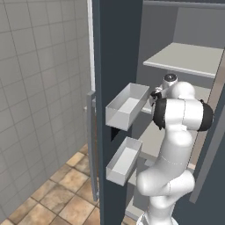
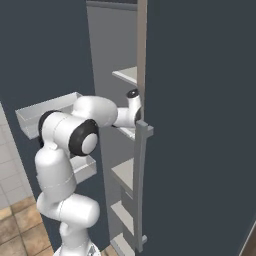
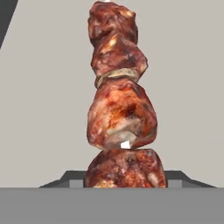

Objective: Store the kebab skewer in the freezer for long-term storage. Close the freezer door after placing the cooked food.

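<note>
Gripper (image 3: 126,183) clamps the kebab skewer (image 3: 120,100) (long axis pointing straight ahead) over pale shelf (image 3: 48,109).

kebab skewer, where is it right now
In the hand view the kebab skewer stands centre frame, shut in the pincer, over a pale grey freezer shelf.

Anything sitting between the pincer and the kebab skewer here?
Nothing: in the hand view the kebab skewer rises straight from between the pincer tips, which are shut on it, over a pale freezer shelf.
</note>
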